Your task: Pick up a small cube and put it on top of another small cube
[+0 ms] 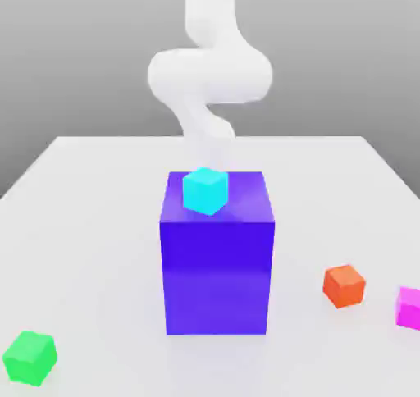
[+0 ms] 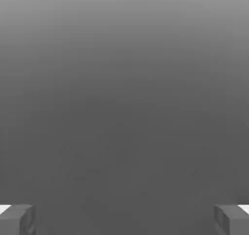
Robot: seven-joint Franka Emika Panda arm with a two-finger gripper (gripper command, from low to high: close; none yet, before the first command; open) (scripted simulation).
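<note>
Since the small cube (image 1: 409, 308) is a rigid, flat-faced magenta block, it should be light; I'd pinch two opposite side faces, mid-height. It sits on the white counter (image 1: 90, 223) at the exterior view's right edge, just beside the orange cube (image 1: 344, 285). Claw (image 2: 124, 218) spread wide, empty. Surfaces look smooth, maybe slippery.

The white table (image 1: 98, 190) carries 1 large blue block (image 1: 217, 280), a green cube (image 1: 30, 358), an orange cube (image 1: 344, 285) and the small pink cube (image 1: 409, 308).
</note>
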